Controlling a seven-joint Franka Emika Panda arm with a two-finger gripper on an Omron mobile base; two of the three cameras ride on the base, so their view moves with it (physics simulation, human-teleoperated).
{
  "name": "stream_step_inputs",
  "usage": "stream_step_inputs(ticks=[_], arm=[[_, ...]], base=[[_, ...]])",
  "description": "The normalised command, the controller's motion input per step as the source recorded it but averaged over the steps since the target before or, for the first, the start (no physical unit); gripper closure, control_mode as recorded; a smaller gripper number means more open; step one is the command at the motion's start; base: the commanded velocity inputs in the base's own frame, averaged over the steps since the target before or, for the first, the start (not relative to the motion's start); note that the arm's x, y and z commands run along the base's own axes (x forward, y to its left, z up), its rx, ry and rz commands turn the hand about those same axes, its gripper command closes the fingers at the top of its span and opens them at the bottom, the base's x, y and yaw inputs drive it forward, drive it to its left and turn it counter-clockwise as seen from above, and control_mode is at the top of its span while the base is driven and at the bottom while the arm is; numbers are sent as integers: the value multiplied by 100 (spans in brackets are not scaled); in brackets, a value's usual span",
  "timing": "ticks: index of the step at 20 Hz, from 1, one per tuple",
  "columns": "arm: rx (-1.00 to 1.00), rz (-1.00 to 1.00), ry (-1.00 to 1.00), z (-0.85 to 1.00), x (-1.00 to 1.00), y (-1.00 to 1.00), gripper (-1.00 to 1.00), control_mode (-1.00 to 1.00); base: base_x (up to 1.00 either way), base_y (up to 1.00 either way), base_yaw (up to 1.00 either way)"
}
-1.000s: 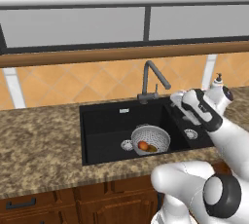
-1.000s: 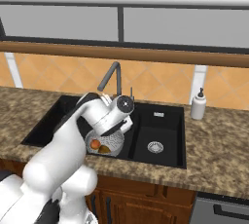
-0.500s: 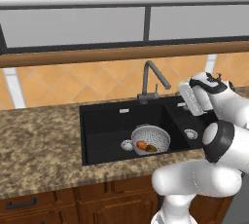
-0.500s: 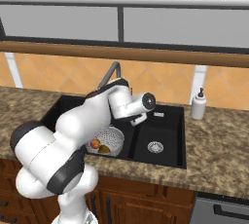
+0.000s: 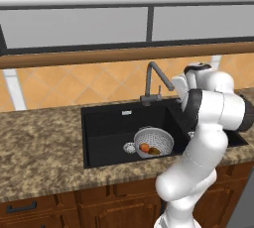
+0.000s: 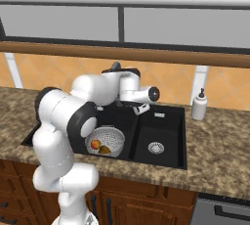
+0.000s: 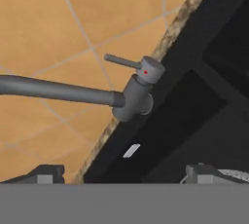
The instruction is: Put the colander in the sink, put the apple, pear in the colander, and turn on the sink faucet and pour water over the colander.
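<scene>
— What sits in the sink?
— The colander, in the larger basin toward its right side, near the divider. The apple and the pear lie inside it, side by side, the apple to the left.
— And the sink faucet?
— It stands at the back edge of the sink, on the black rim, with its angled spout reaching right toward the arm.
— Where is the arm?
— It rises from the lower right and bends over the right part of the sink. Its hand is just beside the spout's tip; I cannot tell how the pincer's jaws stand from here.
— Behind it all?
— Orange tiles beneath a wooden rail.
</scene>
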Motion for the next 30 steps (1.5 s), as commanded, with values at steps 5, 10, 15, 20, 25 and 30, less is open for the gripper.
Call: stream_step_inputs(ticks=[5, 10, 15, 20, 25, 30], arm=[[-5, 1, -11, -45, 61, 0, -100, -100], [-5, 4, -11, -39, 57, 0, -100, -100], [-3, 6, -9, -19, 57, 0, -100, -100], [-3, 6, -9, -6, 49, 0, -100, -100], [-3, 6, -7, -1, 40, 1, -100, -100], [-3, 7, -4, -3, 17, 3, -100, -100]], base=[[0, 0, 0], [0, 0, 0], [0, 0, 0], [0, 0, 0], [0, 0, 0], [0, 0, 0]])
